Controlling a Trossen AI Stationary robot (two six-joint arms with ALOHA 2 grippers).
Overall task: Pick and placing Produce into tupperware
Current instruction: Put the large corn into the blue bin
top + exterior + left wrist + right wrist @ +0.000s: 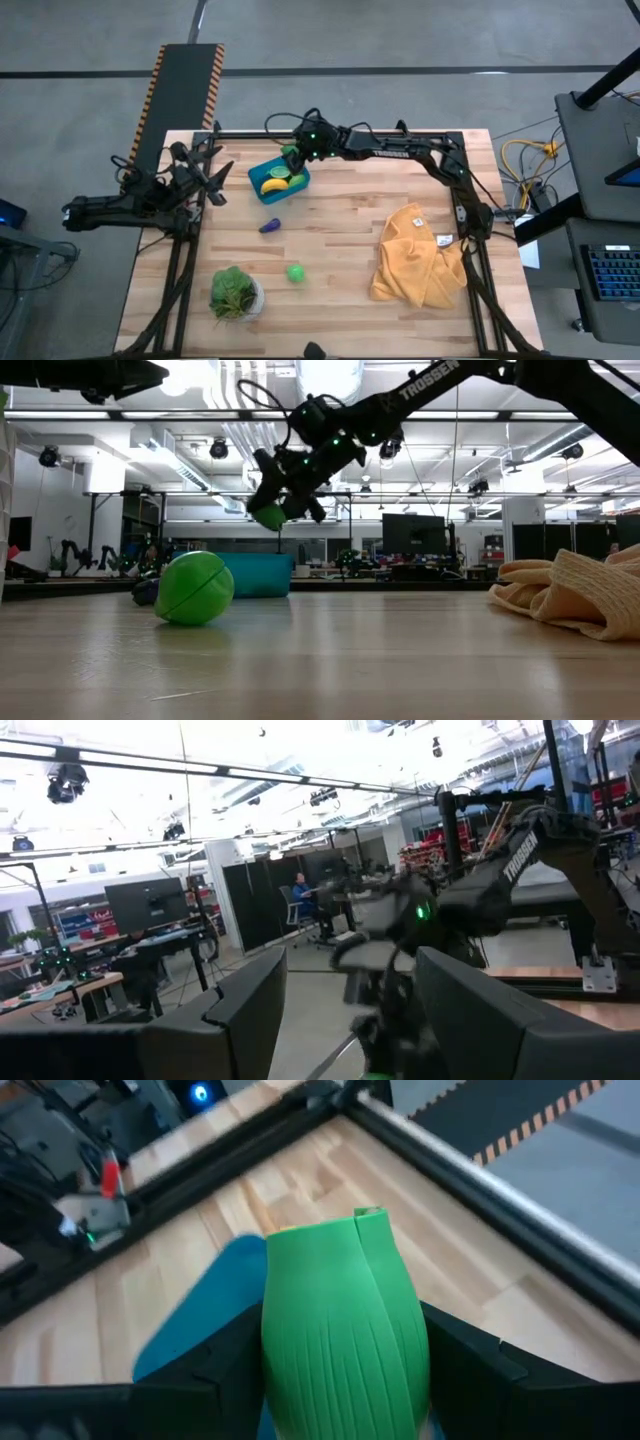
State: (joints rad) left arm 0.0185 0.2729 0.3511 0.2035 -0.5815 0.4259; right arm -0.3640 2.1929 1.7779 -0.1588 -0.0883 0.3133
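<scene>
My left gripper (205, 180) waits left of the tupperware (279, 183), fingers spread, empty. Above the tupperware, my right gripper (293, 160) pinches a ribbed green piece (340, 1325). I judge this the placing step: next, lower and release.

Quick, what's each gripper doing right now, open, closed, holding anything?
Left gripper: open, empty, parked at the table's left edge.
Right gripper: closed on a green ribbed produce piece, above the teal tub.
</scene>
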